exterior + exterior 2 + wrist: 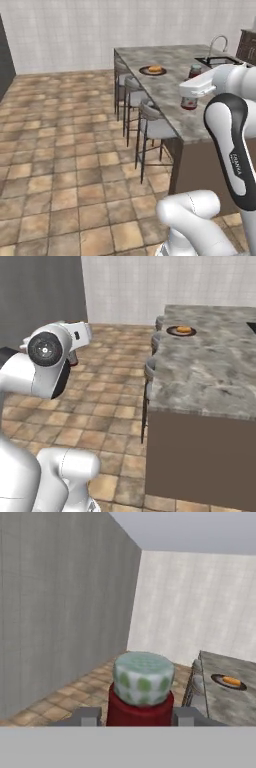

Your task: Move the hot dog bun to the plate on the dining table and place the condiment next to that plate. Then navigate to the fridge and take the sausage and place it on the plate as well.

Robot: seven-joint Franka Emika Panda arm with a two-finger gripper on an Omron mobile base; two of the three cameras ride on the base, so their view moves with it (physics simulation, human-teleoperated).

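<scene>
1. The gripper (134,716) holds the condiment (140,692): in the hand view its two dark fingertips (86,716) sit against either side of the red bottle, closed on it just under the pale, green-dotted cap.
2. In the left base view the condiment (190,98) sticks out above and below the white hand, seen against the near part of the dining table (170,87) (whether it touches the marble top cannot be told from here).
3. In the right base view the arm's big joint hides most of the bottle; just a sliver of red (73,358) shows beside it, over the tiled floor to the left of the table (210,381).
4. The bun (155,69) lies on the dark plate (144,71), which stands far down the table near its left edge, well apart from the condiment.
5. The same bun (184,329) and plate (172,332) show in the right base view, and again at the right of the hand view (small, bun (231,681) on plate (220,683)).
6. Grey stools (150,122) line the table's left side.
7. A tap (218,44) and black sink (220,61) sit at its far right corner.
</scene>
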